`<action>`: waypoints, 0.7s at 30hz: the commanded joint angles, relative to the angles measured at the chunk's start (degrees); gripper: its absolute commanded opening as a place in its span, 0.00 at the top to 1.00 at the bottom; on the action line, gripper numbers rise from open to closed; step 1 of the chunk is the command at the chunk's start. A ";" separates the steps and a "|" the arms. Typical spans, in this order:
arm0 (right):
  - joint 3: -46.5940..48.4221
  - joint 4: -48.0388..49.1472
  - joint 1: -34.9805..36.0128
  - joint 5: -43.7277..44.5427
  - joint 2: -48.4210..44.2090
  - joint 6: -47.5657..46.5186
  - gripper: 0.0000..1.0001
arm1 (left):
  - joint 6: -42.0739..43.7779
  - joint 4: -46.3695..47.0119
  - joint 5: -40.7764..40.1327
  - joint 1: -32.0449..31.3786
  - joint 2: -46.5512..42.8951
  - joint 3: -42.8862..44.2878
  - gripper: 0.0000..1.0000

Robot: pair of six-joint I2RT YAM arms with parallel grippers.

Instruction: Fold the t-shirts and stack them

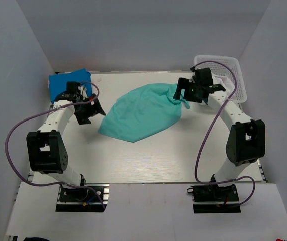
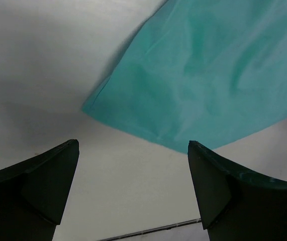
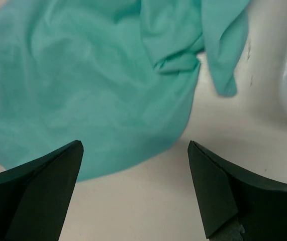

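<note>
Teal shirt (image 1: pixel 142 118) is laid out mid-counter (image 1: pixel 158 160), long axis near-left to far-right; right pincer (image 1: pixel 181 93) is held apart over the bunched far-right end, left pincer (image 1: pixel 91 111) apart just beside the left edge.

Both arms are built of white tubular links joined by chunky black joint housings, the left arm (image 1: pixel 58 120) and the right arm (image 1: pixel 229 113) alike. A thin purple cable (image 1: pixel 7 145) loops loosely off each one, and each stands on a black base plate (image 1: pixel 95 193). The left claw (image 1: pixel 89 111) and right claw (image 1: pixel 181 93) are black, with dark wedge-shaped fingers (image 2: pixel 42 175)
</note>
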 commanded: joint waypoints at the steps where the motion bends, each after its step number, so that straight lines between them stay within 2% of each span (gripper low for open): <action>1: -3.11 -4.02 2.61 1.60 -4.44 -2.11 0.10 | -3.32 -3.95 -4.33 -1.06 -3.14 -4.75 0.01; 9: -11.45 -6.66 5.77 7.50 -4.70 -0.36 0.10 | -6.92 2.36 -8.30 -4.66 0.64 -9.52 0.05; 14: -13.75 -2.10 5.95 8.12 -2.25 1.31 0.10 | -6.93 5.97 -9.79 -6.77 5.65 -7.85 0.13; 21: -12.09 3.52 6.04 7.32 5.75 2.72 0.10 | -8.77 5.45 -15.15 -9.05 10.05 -7.85 0.29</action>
